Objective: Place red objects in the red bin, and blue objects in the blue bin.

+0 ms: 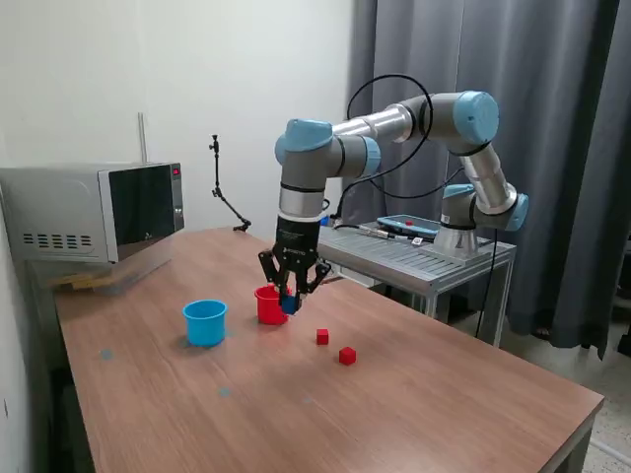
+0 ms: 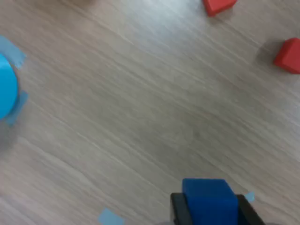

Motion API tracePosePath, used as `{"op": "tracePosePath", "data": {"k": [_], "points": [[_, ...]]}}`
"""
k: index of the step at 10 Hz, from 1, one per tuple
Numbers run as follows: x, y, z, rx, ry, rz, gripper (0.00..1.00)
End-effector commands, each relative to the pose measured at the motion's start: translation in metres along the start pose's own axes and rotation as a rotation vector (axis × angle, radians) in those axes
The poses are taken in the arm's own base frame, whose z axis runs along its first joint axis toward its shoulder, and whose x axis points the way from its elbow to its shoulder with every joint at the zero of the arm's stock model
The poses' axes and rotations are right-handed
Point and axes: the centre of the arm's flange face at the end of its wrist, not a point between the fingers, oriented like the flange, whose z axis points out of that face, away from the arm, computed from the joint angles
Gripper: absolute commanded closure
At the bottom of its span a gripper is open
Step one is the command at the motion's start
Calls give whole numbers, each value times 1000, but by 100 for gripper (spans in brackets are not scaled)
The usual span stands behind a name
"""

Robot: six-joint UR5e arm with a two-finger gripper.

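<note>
**Matt wood grain, glossy plastic**

The table point(image 1: 414, 394) shows a matt, smooth brown wood-grain surface. The red bin point(image 1: 266, 307) and blue bin point(image 1: 205, 323) look like smooth, slightly glossy plastic. The blue cube point(image 2: 209, 199) and red cubes point(image 1: 347, 356) appear smooth and matt. The microwave point(image 1: 59, 212) casing is dull grey metal, its door glossy and dark.

Bare table point(image 1: 414, 394) lies open around red cubes point(image 1: 322, 337); red cup point(image 1: 267, 307) stands clear of end effector point(image 1: 289, 302).
</note>
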Motion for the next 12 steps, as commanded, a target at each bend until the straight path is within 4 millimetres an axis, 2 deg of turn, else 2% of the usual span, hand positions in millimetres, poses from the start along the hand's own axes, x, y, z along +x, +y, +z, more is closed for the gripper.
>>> {"op": "tracePosePath", "data": {"k": [1, 3, 7, 9, 12], "points": [[-11, -7, -12, 6, -11, 82, 100], [-21, -13, -29, -14, -13, 234, 100], [-73, -40, -62, -55, -27, 548, 100], [-110, -61, -56, -25, -23, 745, 100], [-160, -89, -51, -18, -29, 911, 100]]}}
